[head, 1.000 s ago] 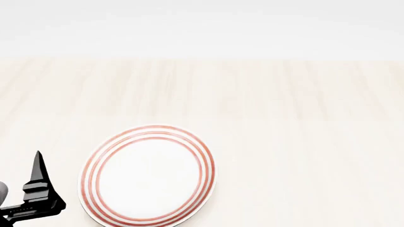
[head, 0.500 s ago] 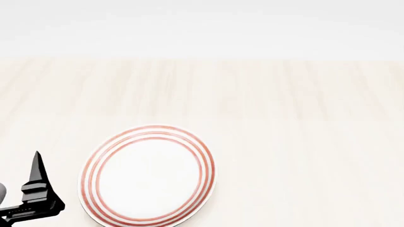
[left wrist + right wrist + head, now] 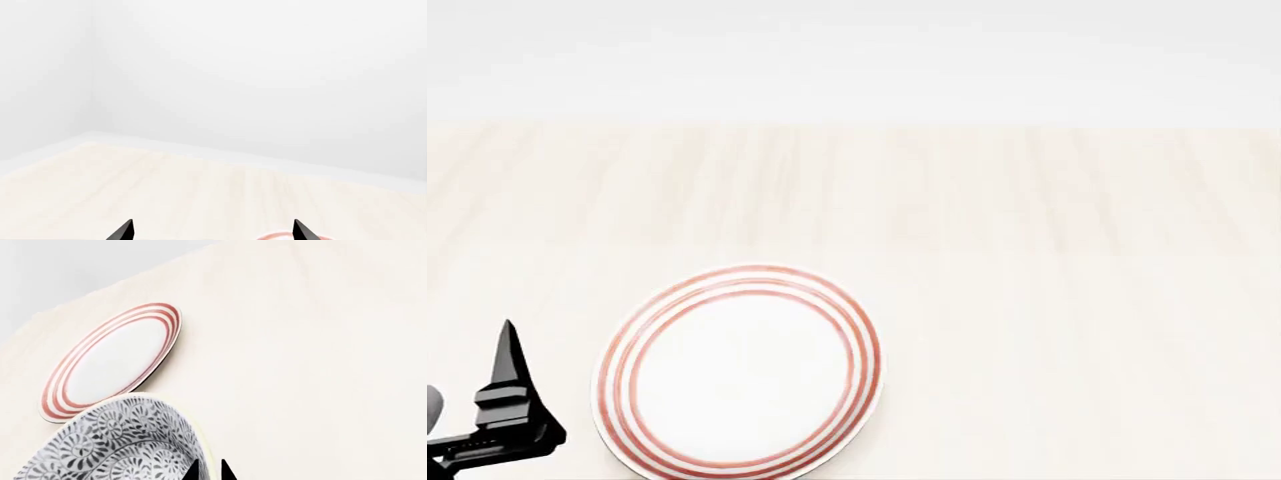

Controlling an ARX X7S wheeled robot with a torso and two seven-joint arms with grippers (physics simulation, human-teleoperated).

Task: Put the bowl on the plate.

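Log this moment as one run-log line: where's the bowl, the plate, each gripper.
floral grey-blue ceramic bowl: rim between right gripper fingertips | red-ringed white plate: empty, on table | left gripper: open, empty | bowl not yet on plate

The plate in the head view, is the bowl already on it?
No, in the head view the plate has a bare white centre with nothing resting on it.

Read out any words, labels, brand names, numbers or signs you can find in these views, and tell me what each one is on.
None: no view shows any readable text.
The plate carries only three red rings.
The bowl carries only a grey-blue floral pattern.
The table is bare pale wood grain.
The black left end effector and right end effector show no markings.
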